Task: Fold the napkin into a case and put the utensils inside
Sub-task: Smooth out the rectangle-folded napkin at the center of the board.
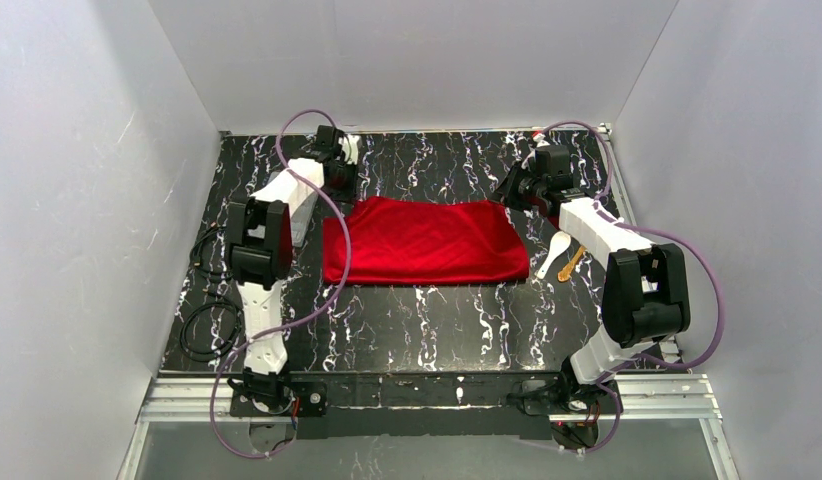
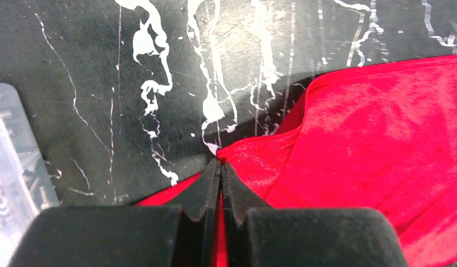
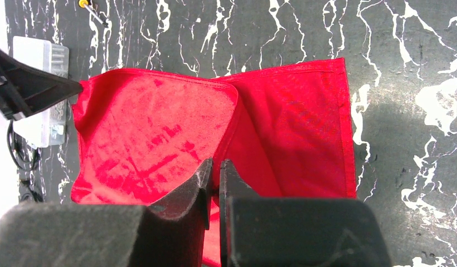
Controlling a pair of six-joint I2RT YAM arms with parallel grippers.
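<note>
The red napkin point(image 1: 427, 245) lies folded over itself as a wide rectangle in the middle of the black marbled table. My left gripper point(image 1: 342, 185) is at its far left corner and, in the left wrist view, is shut point(image 2: 220, 165) on a pinch of the red cloth point(image 2: 382, 139). My right gripper point(image 1: 514, 195) is at the far right corner; in the right wrist view it is shut point(image 3: 214, 165) on the folded edge of the cloth point(image 3: 148, 128). The white spoon point(image 1: 553, 250) and the yellow-gold utensil point(image 1: 572, 262) lie right of the napkin, beside the right arm.
A clear plastic compartment box point(image 2: 9, 167) stands left of the napkin, also in the right wrist view point(image 3: 40, 94). A thin black-and-yellow tool point(image 3: 93, 12) lies beyond it. Black cables point(image 1: 202, 320) coil at the table's left edge. White walls enclose three sides.
</note>
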